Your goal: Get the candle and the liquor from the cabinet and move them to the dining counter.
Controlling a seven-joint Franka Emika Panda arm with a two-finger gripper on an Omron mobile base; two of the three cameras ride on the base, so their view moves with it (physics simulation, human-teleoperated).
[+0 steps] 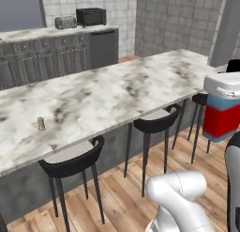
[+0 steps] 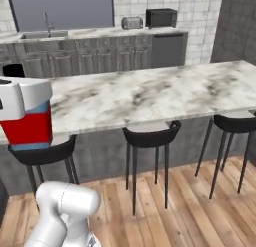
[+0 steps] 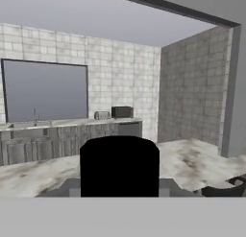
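Observation:
The liquor (image 1: 220,120), a squat bottle blue above and red below, hangs in the air off the near right end of the dining counter (image 1: 117,92). My gripper (image 1: 225,88) is shut on its upper part. From the other side the liquor (image 2: 29,126) and gripper (image 2: 25,98) stand at the left, before the dining counter (image 2: 150,93). The bottle's black cap (image 3: 119,166) sits low in the middle of the hand view. On the counter's near left part the small pale candle (image 1: 41,123) stands upright. The cabinet is out of view.
Black stools (image 1: 75,163) (image 1: 157,123) (image 2: 150,136) line the near side of the counter over a wood floor. Against the tiled back wall runs a dark base-unit counter with a toaster (image 1: 65,22), a microwave (image 1: 91,16) and a sink tap (image 2: 48,22).

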